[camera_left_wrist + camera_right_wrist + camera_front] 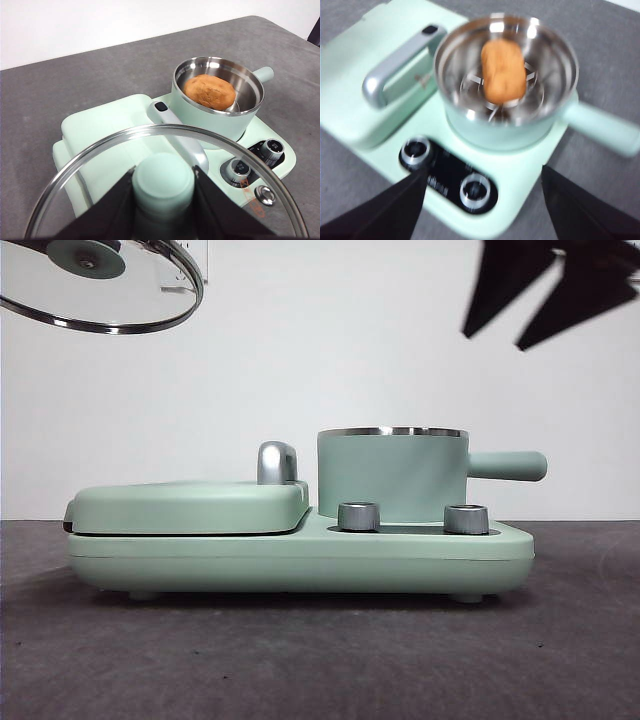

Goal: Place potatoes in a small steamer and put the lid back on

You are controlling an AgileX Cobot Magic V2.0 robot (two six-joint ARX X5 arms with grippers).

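While the grey table [320, 660] carries the mint-green cooker base [300, 555] with its flat hinged grill plate [190, 505] on one side, the small steamer [392, 475] stands on the other side, its straight handle [508, 466] pointing away from the grill plate. Its rim is uncovered. One half of the task looks finished: the potato [209, 91] already lies inside the steamer on the steel insert, as both wrist views show. What remains, by my reading, is the cover. The lid [100, 285] hangs high in the air, above the grill plate side and well apart from the steamer, so it has yet to be carried across and lowered onto the rim. The left claw [163, 187] is closed around the lid's small knob [163, 180]. The right claw [482, 200] hovers above the steamer with its jaws spread wide and nothing between them.
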